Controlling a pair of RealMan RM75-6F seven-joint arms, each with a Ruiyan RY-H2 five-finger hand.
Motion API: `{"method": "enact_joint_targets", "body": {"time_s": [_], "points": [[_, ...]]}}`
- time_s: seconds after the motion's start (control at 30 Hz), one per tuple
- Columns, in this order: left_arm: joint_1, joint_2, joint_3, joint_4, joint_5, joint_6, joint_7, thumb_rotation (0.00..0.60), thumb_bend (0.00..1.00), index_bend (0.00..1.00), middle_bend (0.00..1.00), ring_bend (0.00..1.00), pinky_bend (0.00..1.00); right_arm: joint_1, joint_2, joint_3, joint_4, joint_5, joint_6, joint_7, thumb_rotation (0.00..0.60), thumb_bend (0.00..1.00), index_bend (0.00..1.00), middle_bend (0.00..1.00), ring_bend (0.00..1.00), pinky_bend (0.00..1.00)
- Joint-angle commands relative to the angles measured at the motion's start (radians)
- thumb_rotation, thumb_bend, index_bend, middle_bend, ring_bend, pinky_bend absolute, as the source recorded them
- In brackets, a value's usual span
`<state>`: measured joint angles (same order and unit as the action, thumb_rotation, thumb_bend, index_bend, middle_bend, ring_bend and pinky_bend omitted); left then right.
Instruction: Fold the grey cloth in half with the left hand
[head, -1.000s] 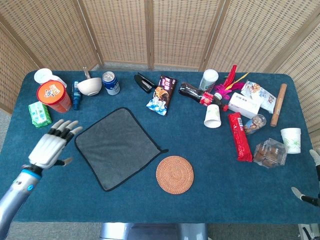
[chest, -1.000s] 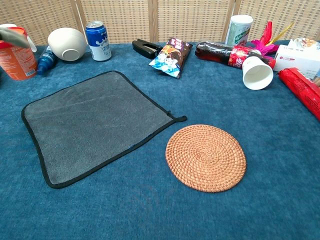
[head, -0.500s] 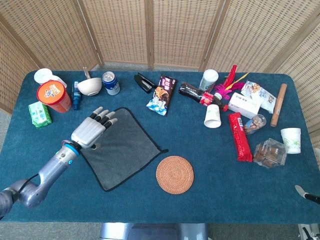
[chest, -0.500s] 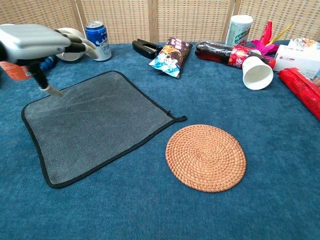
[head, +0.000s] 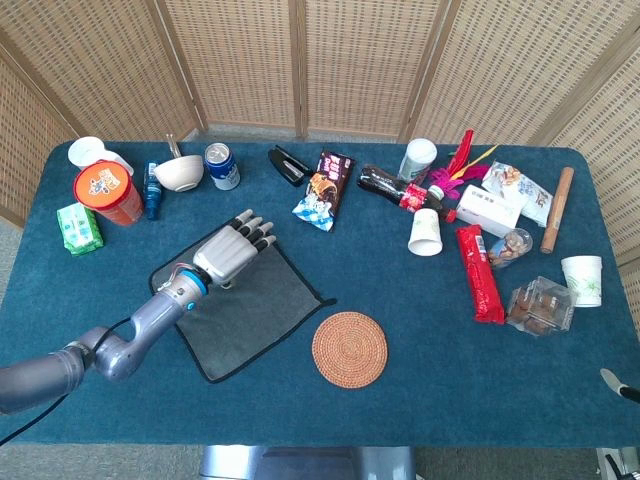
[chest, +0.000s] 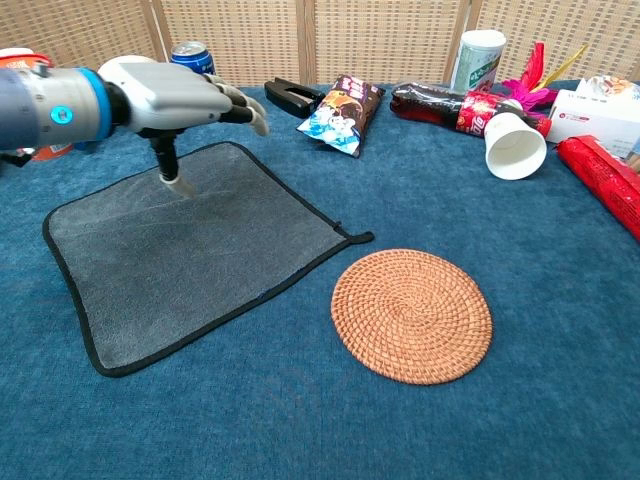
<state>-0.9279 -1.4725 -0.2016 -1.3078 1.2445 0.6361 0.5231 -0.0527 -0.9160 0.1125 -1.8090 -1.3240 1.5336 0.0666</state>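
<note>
— One grey cloth (head: 240, 305), black-edged: lying flat, unfolded, set diamond-wise on the blue table (head: 420, 350), just left of the woven coaster (head: 349, 348).
— Left hand (head: 232, 252)?
— Fingers spread, holding nothing; hovering over the cloth's far corner, thumb pointing down at the fabric. Right hand: only a tip shows at the table's right edge, state cannot be told.
— Step in hand?
— Reach, by my judgement; no fold begun.
— Next move requires?
— Pinching that far corner or edge, then carrying it across to the opposite side.
</note>
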Motion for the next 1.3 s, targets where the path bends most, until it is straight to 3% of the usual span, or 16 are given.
{"method": "enact_joint_targets", "body": {"time_s": [0.03,0.77,1.3], "points": [[-0.038,-0.028,0.003,0.026,-0.031,-0.025,0.033,0.600,0.18,0.13,0.00,0.00,0.05,-0.001,0.001,0.001,0.000,0.001,0.002,0.002,0.600,0.00,0.00,0.00,0.00,0.00],[-0.192,-0.181,0.054,0.208,-0.193,-0.046,0.144,0.600,0.34,0.31,0.00,0.00,0.07,-0.013,0.007,0.009,0.012,-0.005,0.019,0.036,0.600,0.00,0.00,0.00,0.00,0.00],[-0.246,-0.239,0.077,0.284,-0.245,-0.057,0.160,0.600,0.33,0.35,0.00,0.00,0.09,-0.017,0.008,0.011,0.013,-0.008,0.024,0.044,0.600,0.00,0.00,0.00,0.00,0.00]]}}
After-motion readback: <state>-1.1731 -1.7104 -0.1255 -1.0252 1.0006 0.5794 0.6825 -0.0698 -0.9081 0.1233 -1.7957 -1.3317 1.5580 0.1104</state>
